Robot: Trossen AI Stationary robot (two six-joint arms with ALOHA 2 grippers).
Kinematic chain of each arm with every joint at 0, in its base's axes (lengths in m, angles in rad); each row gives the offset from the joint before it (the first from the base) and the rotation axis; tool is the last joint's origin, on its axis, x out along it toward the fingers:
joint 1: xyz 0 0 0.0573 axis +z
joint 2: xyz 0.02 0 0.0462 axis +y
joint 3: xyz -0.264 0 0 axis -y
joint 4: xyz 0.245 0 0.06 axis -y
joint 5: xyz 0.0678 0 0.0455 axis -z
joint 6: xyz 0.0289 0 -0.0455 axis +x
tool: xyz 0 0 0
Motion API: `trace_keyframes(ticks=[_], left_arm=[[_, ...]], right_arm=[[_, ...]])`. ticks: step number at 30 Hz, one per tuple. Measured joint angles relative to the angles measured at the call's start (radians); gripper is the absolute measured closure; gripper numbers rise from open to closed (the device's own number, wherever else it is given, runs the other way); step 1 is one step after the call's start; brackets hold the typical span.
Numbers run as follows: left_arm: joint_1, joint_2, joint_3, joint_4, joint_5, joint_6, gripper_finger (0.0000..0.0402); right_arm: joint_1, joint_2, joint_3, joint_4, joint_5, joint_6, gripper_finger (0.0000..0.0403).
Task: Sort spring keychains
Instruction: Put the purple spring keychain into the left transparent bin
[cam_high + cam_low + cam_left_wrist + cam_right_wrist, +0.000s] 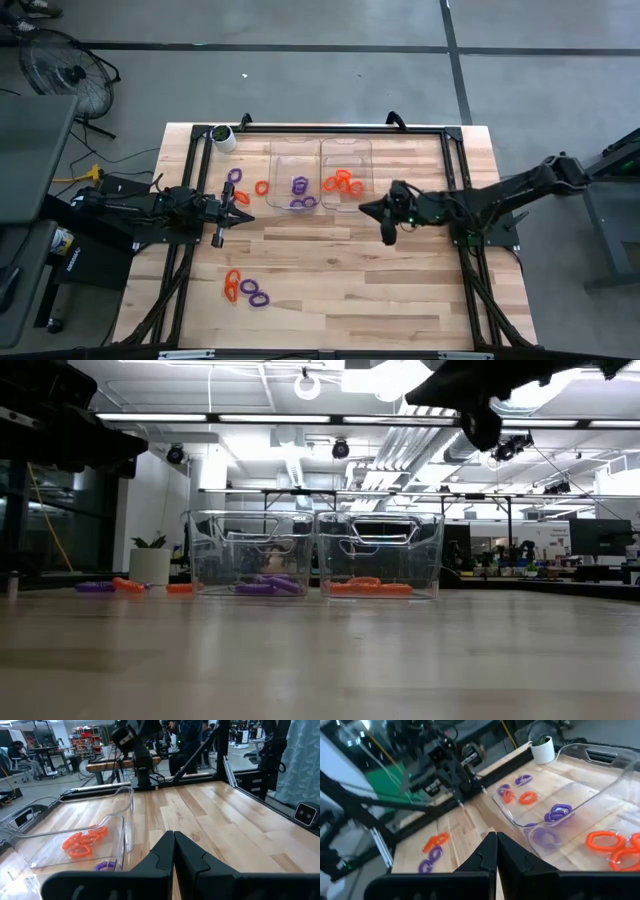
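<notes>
Two clear trays stand side by side at the table's far middle. The left tray (pixel 278 160) holds purple spring keychains (pixel 300 187); the right tray (pixel 347 148) holds orange ones (pixel 343 183). Loose keychains lie left of the trays: a purple one (pixel 234 176), an orange one (pixel 262 187) and an orange and purple pair (pixel 236 197). Another group (pixel 246 289) of orange and purple lies toward the near left. My left gripper (pixel 243 216) is shut and empty, near the pair. My right gripper (pixel 365 208) is shut and empty, just near of the right tray.
A small white pot with a plant (pixel 222 137) stands at the far left corner. A black frame (pixel 330 127) runs along the table's far edge and down both sides. Bare wood (pixel 350 270) spans the near middle and near right.
</notes>
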Motion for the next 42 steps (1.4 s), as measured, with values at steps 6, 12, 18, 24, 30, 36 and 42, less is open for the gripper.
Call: trace_keyframes(ticks=[6,12,18,24,30,36,42], left_arm=[[0.0,0.0,0.0,0.0,0.0,0.0,0.0401],[0.0,0.0,0.0,0.0,0.0,0.0,0.0401],[0.0,0.0,0.0,0.0,0.0,0.0,0.0401],[0.0,0.0,0.0,0.0,0.0,0.0,0.0401],[0.0,0.0,0.0,0.0,0.0,0.0,0.0401],[0.0,0.0,0.0,0.0,0.001,0.0,0.0401],[0.0,0.0,0.0,0.0,0.0,0.0,0.0401]], right_arm=[[0.065,-0.022,-0.126,0.14,0.075,0.014,0.0403],[0.082,-0.023,-0.278,0.401,0.083,0.012,0.0403],[0.082,-0.024,-0.431,0.65,0.035,-0.004,0.0403],[0.082,-0.036,-0.562,0.877,0.003,-0.051,0.0403],[0.08,-0.117,-0.592,0.912,-0.067,-0.149,0.0403],[0.079,-0.265,-0.592,0.763,-0.096,-0.243,0.0403],[0.079,-0.496,-0.592,0.396,-0.102,-0.24,0.0403]])
